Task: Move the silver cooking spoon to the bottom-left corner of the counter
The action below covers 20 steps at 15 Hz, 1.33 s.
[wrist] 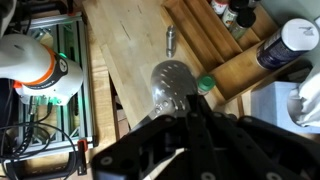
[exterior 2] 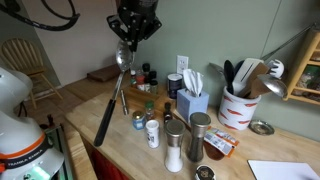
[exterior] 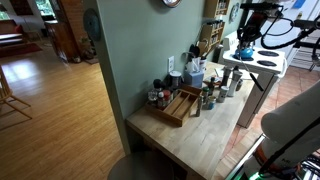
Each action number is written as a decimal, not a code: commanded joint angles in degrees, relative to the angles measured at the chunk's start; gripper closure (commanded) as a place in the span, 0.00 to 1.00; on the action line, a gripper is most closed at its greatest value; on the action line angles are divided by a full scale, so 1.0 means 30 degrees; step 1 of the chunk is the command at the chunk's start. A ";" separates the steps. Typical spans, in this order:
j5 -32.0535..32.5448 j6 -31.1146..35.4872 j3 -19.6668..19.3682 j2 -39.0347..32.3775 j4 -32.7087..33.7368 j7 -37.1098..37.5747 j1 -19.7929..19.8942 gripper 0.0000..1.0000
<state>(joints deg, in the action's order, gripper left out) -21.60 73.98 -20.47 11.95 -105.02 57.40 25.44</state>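
Note:
The silver cooking spoon (exterior 2: 123, 57) hangs from my gripper (exterior 2: 131, 38), high above the counter (exterior 2: 88, 112). Its shiny bowl is up at the fingers. Its shaft and dark handle (exterior 2: 105, 125) slant down toward the counter's edge without touching it. In the wrist view the bowl (wrist: 170, 85) shines just beyond the black fingers (wrist: 190, 112), which are shut on the bowl's tip. The blond wood counter (wrist: 130, 50) lies below. In an exterior view the gripper (exterior: 252, 22) is raised at the upper right, beyond the counter (exterior: 190, 145); the spoon can be made out there.
A wooden tray (exterior: 180, 106) (wrist: 215, 45) lies on the counter against the wall, with bottles and jars around it. Metal shakers (exterior 2: 175, 145), a blue box (exterior 2: 190, 103) and a utensil crock (exterior 2: 238, 108) stand nearby. A small metal piece (wrist: 170, 40) lies on the wood.

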 commanded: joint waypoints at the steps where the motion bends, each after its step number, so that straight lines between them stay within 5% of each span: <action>1: 0.0379 0.0394 0.1073 0.2779 -0.2382 0.1135 -0.0573 0.99; 8: -0.0058 0.0132 0.3851 0.6140 -0.3890 0.3565 -0.1340 0.99; 9: 0.0044 0.0003 0.3364 0.4776 -0.2811 0.3105 -0.1235 0.97; 20: -0.0120 0.0650 0.4588 0.7130 -0.4935 0.2329 -0.2013 0.99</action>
<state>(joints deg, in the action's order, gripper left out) -21.94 74.01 -7.55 29.49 -115.81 66.27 20.83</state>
